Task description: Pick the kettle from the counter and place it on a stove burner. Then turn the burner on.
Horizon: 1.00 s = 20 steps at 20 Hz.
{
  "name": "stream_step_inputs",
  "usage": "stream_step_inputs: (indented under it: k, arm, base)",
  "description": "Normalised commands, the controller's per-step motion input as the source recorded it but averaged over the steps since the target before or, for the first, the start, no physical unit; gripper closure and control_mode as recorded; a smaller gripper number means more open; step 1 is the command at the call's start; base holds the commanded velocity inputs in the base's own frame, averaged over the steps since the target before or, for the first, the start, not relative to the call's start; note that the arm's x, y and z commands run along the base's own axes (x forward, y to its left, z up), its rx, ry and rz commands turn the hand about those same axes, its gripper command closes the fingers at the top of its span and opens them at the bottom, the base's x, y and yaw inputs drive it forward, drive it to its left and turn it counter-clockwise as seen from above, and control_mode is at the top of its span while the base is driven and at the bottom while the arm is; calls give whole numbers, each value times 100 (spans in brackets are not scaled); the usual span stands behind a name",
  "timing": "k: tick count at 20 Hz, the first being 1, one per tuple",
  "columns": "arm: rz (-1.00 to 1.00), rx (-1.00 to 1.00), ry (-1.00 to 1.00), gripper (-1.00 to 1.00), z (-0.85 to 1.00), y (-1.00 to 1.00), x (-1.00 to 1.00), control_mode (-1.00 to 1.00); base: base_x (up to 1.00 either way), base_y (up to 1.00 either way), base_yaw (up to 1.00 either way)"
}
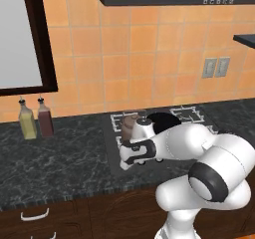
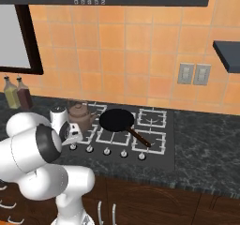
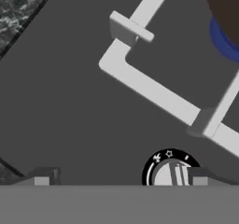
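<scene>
One squat brown kettle (image 2: pixel 81 116) sits on the stove, gripper (image 3: pixel 116 176) spread apart.

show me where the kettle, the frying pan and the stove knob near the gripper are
kettle (image 2: pixel 80 117): right base view, on its round brown belly.
frying pan (image 2: pixel 116 120): right base view, on the middle of its flat black dish.
stove knob (image 3: pixel 169 173): hand view, on the pale cap inside the black dial ring.

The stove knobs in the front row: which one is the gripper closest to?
The leftmost knob of the front row, below the burner where the kettle sits. The open gripper hangs right over it; the other knobs lie farther right, toward the frying pan.
</scene>
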Motion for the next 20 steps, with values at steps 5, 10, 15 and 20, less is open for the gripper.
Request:
stream_step_inputs:
  k: [5,10,15,20]
  arm:
    - [30,-13,-14,-100,-15,37,-32,-100]
    - [30,-13,-18,-100,-12,27,-37,-100]
    - [26,-9,-16,-100,3,17,-40,-100]
    - [19,0,-15,-100,32,19,-28,-100]
  base:
    - [0,0,0]
    - [0,0,0]
    - [0,0,0]
    - [0,0,0]
